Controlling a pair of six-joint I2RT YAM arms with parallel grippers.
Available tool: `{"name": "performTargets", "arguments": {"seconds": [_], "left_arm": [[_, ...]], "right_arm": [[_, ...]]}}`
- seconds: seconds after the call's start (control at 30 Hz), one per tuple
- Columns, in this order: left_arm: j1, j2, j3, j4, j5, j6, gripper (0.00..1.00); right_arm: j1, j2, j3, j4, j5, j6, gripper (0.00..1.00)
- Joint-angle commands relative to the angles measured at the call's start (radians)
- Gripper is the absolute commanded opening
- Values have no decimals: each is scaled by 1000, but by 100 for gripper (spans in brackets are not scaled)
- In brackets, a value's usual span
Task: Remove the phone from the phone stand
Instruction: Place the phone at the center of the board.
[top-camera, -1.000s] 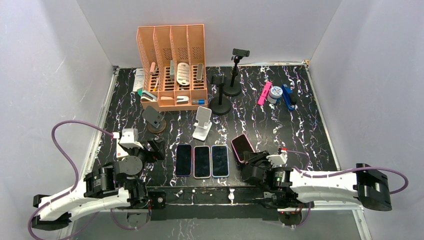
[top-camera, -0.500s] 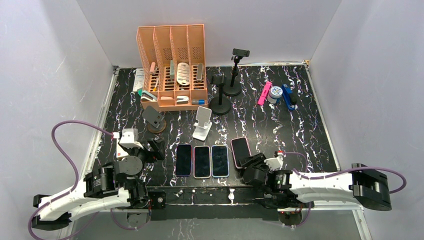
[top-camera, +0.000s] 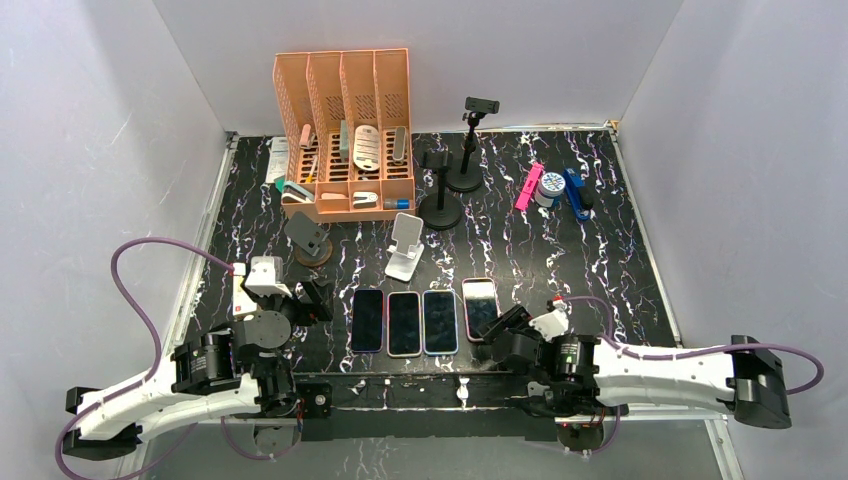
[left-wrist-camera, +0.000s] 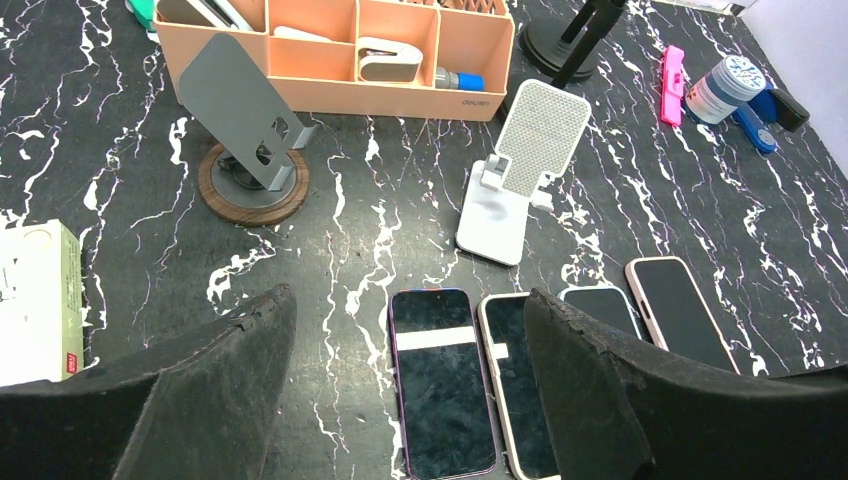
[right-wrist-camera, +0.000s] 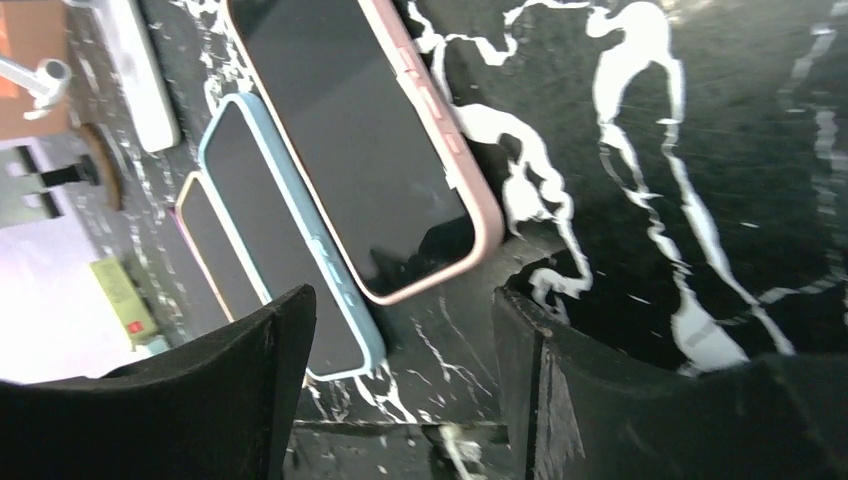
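The pink-cased phone (top-camera: 481, 306) (right-wrist-camera: 350, 130) lies flat, screen up, at the right end of a row of several phones. Beside it are a blue-cased one (right-wrist-camera: 280, 230) (left-wrist-camera: 600, 305), a cream one (left-wrist-camera: 520, 390) and a purple one (left-wrist-camera: 440, 380). The white phone stand (top-camera: 405, 245) (left-wrist-camera: 520, 170) behind the row holds nothing. The grey stand on a wooden base (top-camera: 308, 240) (left-wrist-camera: 245, 130) is bare too. My right gripper (top-camera: 503, 328) (right-wrist-camera: 400, 300) is open just at the pink phone's near end, holding nothing. Left of the row, my left gripper (top-camera: 310, 297) (left-wrist-camera: 408, 298) hovers wide open and empty.
An orange desk organiser (top-camera: 345, 130) stands at the back left. Two black tripod stands (top-camera: 440, 195) (top-camera: 466, 150) sit behind the white stand. A pink tool (top-camera: 528, 187), a small white-lidded jar and a blue item (top-camera: 574, 193) lie at the back right. A white box (left-wrist-camera: 30, 300) sits left of my left gripper.
My right gripper has opened and let go of the pink phone, which now lies flat and straight in the row. The right arm has drawn back toward the near edge.
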Motion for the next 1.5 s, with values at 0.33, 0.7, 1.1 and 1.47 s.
{"name": "performTargets", "arguments": {"seconds": [0.33,0.7,1.1,1.47], "left_arm": [[-3,1,6,-9,-19,-3,81],[-2,79,9,11,23,20,81],[-3,133,10,31,84,55,81],[-3,137,9,47,141,75,81]], "right_arm": [[0,-189,219,-373,82,-389,87],[-290,74,484,-75,-118,-1073,91],[-856,346,354,316,-694,-1279,86],[-861,442,150,485,-780,-1246,78]]}}
